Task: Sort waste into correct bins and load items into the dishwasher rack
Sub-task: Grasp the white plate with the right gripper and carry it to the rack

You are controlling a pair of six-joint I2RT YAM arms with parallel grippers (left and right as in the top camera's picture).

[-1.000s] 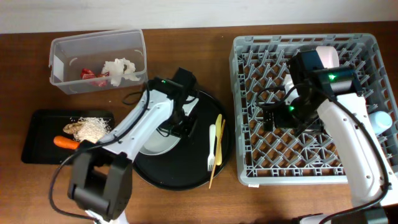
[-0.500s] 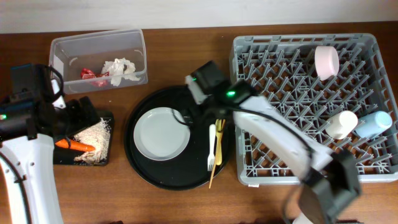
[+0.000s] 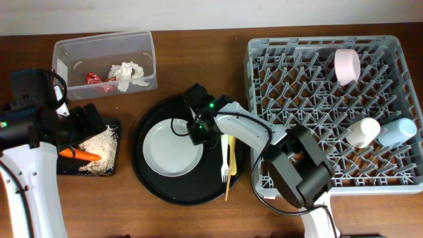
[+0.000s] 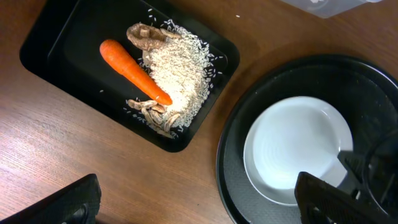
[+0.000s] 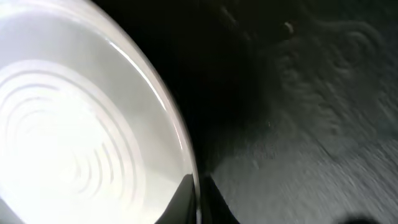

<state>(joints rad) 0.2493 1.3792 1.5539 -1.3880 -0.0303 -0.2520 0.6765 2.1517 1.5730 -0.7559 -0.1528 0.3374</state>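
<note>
My right gripper (image 3: 199, 129) is shut on the right rim of the white dish (image 3: 172, 149), which lies in the round black tray (image 3: 188, 193). In the right wrist view both fingertips (image 5: 186, 202) pinch the dish's thin edge (image 5: 87, 124). A white fork (image 3: 225, 158) and pale chopsticks (image 3: 231, 165) lie just right of the dish. My left gripper (image 3: 89, 122) hangs open over the small black tray (image 3: 66, 166), which holds a carrot (image 4: 134, 71) and rice scraps (image 4: 180, 68); its fingers (image 4: 68, 202) stand wide apart above bare table.
The grey dishwasher rack (image 3: 317, 165) fills the right side, with a pink cup (image 3: 347, 65), a small white cup (image 3: 363, 131) and a light blue cup (image 3: 400, 129) in it. The clear tub (image 3: 73, 49) at back left holds white tissue (image 3: 129, 71) and a red wrapper (image 3: 96, 79).
My right arm left the rack, came down onto the dish's right rim and shut on it. My left arm drew back from the dish to the left and opened.
</note>
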